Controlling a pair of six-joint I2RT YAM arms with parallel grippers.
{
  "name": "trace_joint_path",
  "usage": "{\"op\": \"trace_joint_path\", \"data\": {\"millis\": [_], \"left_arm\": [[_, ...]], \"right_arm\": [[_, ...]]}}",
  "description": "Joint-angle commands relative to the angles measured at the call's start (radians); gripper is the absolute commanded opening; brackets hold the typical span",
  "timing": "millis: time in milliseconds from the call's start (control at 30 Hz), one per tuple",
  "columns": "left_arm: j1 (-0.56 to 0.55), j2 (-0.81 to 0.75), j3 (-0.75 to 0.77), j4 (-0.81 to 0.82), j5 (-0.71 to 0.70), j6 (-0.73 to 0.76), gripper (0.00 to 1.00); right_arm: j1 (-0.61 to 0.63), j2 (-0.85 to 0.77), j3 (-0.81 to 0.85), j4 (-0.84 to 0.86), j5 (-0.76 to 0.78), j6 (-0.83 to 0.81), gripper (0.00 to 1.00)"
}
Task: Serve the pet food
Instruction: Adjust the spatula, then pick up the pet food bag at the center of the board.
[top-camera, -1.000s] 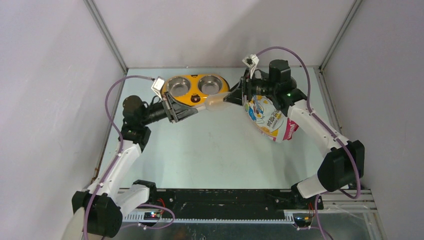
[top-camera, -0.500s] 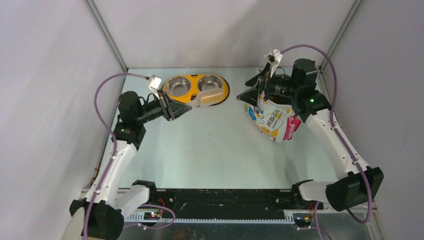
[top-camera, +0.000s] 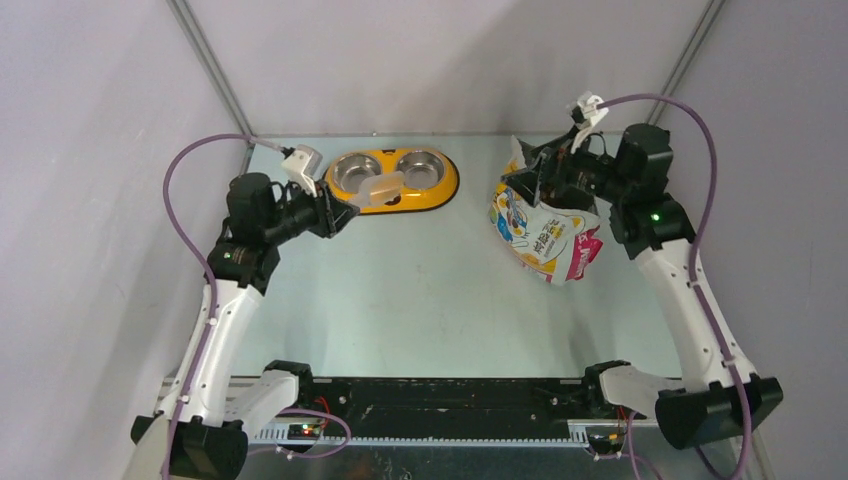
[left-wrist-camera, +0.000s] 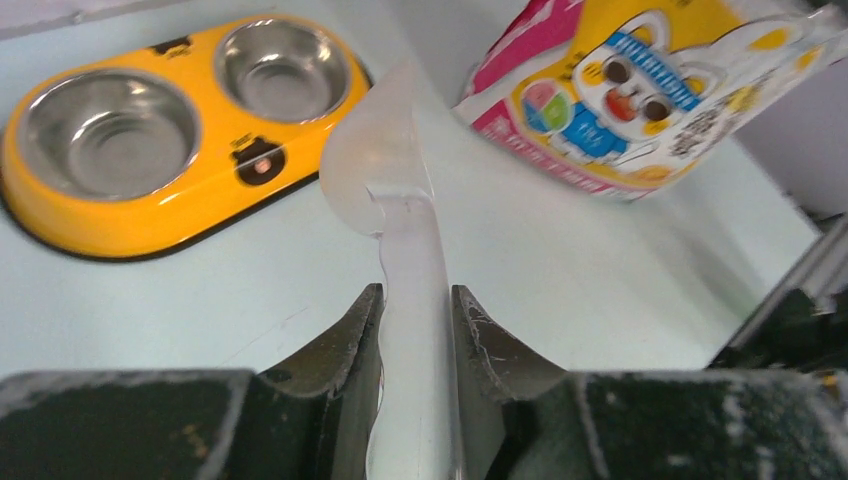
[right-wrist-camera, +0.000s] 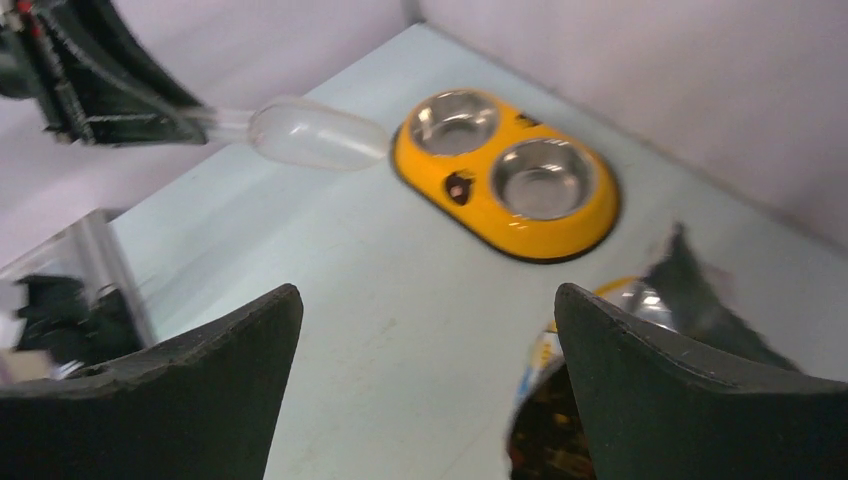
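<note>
A translucent plastic scoop (top-camera: 378, 190) hangs over the front rim of the yellow double-bowl feeder (top-camera: 450, 185). My left gripper (top-camera: 335, 215) is shut on its handle. In the left wrist view the handle runs between my fingers (left-wrist-camera: 415, 300) and the scoop bowl (left-wrist-camera: 375, 165) shows no kibble. The cat-printed bag (top-camera: 545, 235) lies at the right with its mouth open. My right gripper (top-camera: 522, 178) stands open just over that mouth, holding nothing. Its wrist view shows the wide gap (right-wrist-camera: 425, 295) and dark pet food (right-wrist-camera: 545, 445) inside the bag (right-wrist-camera: 640, 300).
Both steel bowls of the feeder (left-wrist-camera: 200, 205) show bare metal. Side walls close in the table on the left, right and back. The left arm's cable loops high at the left. The scoop (right-wrist-camera: 315, 135) and feeder (right-wrist-camera: 480, 215) show beyond the right fingers.
My right gripper has opened wide and drawn back to the right, from the scoop's tip to above the bag. My left arm has carried the scoop leftwards along the feeder's front.
</note>
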Motion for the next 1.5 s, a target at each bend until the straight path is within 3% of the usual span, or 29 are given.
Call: {"op": "trace_joint_path", "data": {"millis": [0, 200, 400, 600, 1100, 1300, 1467], "left_arm": [[0.009, -0.015, 0.033, -0.129, -0.150, 0.171, 0.00], [0.009, -0.094, -0.062, -0.105, -0.196, 0.215, 0.00], [0.009, -0.200, -0.176, -0.011, -0.150, 0.191, 0.00], [0.030, -0.212, -0.202, -0.003, -0.076, 0.187, 0.00], [0.065, -0.221, -0.241, 0.044, 0.001, 0.155, 0.00], [0.070, -0.226, -0.243, 0.050, -0.009, 0.146, 0.00], [0.075, -0.225, -0.246, 0.056, -0.015, 0.136, 0.00]], "right_arm": [[-0.009, -0.085, 0.010, -0.012, 0.275, -0.092, 1.00], [-0.016, -0.126, 0.014, -0.024, 0.502, -0.199, 0.99], [-0.044, -0.032, 0.107, -0.148, 0.628, -0.244, 1.00], [-0.091, 0.062, 0.186, -0.256, 0.596, -0.232, 0.99], [-0.248, 0.145, 0.277, -0.415, 0.271, -0.160, 1.00], [-0.258, 0.116, 0.290, -0.388, 0.405, -0.086, 0.99], [-0.257, -0.006, 0.130, -0.213, 0.457, -0.143, 0.99]]}}
